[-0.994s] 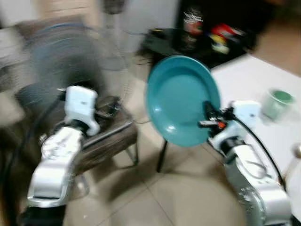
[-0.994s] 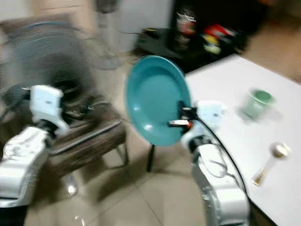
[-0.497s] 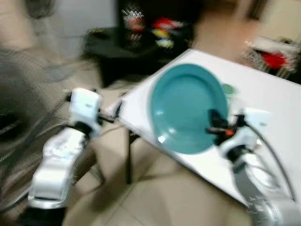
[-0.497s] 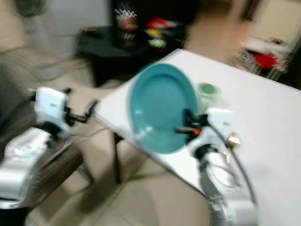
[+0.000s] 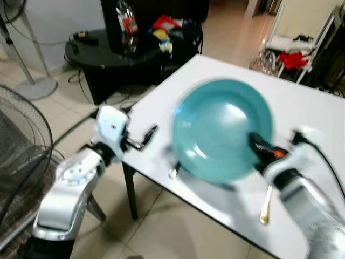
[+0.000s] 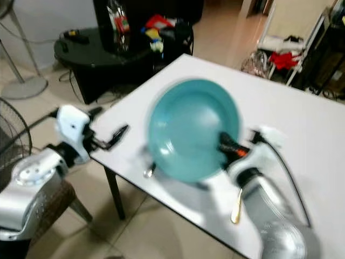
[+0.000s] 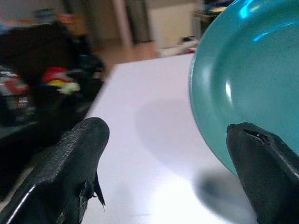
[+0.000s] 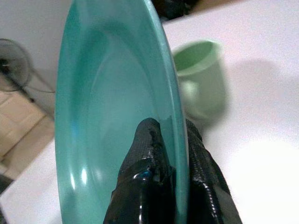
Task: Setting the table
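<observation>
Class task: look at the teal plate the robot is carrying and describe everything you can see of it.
The teal plate is round, glossy and smooth, perhaps plastic or glazed ceramic, with a shallow well, a raised rim and bright highlights. Nothing lies on it. It is held tilted above the white table, its face toward the camera. The right gripper pinches its rim, one black finger on each face. A pale green cup stands on the table behind it. The left gripper hangs open beside it, not touching.

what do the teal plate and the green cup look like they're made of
Teal plate: glossy, with bright highlights on a smooth, thin rim, so glazed ceramic or hard melamine; the look leaves it open. The right hand is shut on its rim. Green cup: pale, soft matte sheen with a thick rolled lip, likely plastic, possibly ceramic.
</observation>
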`<state>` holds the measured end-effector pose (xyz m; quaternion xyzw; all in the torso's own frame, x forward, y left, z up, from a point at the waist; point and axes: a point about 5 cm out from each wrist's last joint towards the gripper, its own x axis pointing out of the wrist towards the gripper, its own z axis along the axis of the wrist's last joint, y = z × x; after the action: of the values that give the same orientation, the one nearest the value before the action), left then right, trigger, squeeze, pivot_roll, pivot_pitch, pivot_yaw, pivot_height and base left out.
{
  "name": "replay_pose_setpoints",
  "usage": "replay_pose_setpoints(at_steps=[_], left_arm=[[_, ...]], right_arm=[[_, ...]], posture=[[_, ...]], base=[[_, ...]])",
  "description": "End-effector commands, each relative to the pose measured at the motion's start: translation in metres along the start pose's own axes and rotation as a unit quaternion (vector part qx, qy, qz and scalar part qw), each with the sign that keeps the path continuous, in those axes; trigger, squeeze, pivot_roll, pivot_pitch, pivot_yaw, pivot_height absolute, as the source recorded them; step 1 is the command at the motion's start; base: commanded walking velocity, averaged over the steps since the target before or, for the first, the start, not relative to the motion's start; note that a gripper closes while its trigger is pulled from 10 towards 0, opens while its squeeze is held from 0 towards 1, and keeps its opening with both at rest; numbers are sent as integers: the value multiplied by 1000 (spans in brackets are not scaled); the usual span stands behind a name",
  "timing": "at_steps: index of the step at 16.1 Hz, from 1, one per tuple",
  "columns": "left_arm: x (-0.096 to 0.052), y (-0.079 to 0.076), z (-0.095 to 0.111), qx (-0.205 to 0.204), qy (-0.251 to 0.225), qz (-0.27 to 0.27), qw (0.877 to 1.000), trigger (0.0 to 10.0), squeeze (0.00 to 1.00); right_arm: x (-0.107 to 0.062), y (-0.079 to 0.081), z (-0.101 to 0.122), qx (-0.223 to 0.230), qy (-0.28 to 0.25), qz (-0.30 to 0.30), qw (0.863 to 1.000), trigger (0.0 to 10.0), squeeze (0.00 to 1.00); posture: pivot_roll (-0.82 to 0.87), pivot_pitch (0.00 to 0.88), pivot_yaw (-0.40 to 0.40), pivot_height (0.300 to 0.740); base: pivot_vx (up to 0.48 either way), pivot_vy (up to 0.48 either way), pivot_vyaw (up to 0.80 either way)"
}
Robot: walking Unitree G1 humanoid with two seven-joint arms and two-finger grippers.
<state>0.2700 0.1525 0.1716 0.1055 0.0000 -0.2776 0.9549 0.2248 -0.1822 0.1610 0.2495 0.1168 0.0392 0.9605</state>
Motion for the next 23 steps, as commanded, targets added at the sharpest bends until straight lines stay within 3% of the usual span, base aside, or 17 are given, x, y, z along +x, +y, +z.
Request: replay_pose_setpoints(at_steps=[1,3,11,14,18,20,23], left_arm=[[0,1,5,8,-5,-18,1000,10000,0],[2,-3,3,6,6,-75,997,10000,0],[-8,-18,-4,-22,44,-241,969,10000,0],[-12,-18,-3,-27,44,-248,967,10000,0],[-13,-16,-3,-25,48,-252,966,10000,0],[-13,-16,-2,-24,47,-252,966,10000,0],[-13,-16,-2,-25,48,-256,965,10000,0]], right_arm=[[1,8,3,13,7,30,999,10000,0],[-1,-2,-4,32,78,28,996,10000,0],[7,-40,-7,122,148,-46,980,10000,0],[9,-44,-14,164,171,-53,970,10000,0],[11,-49,-19,180,190,-69,963,10000,31],[10,-49,-20,190,194,-68,960,10000,1000],[7,-53,-19,181,209,-78,958,10000,1000]], posture=[[7,0,-26,740],[-3,0,-18,740],[-12,0,-9,740],[-6,0,-12,740],[-3,0,-13,740],[-3,0,-11,740],[-3,0,-10,740]], base=[[0,0,0],[0,0,0],[0,0,0],[0,0,0],[0,0,0],[0,0,0],[0,0,0]])
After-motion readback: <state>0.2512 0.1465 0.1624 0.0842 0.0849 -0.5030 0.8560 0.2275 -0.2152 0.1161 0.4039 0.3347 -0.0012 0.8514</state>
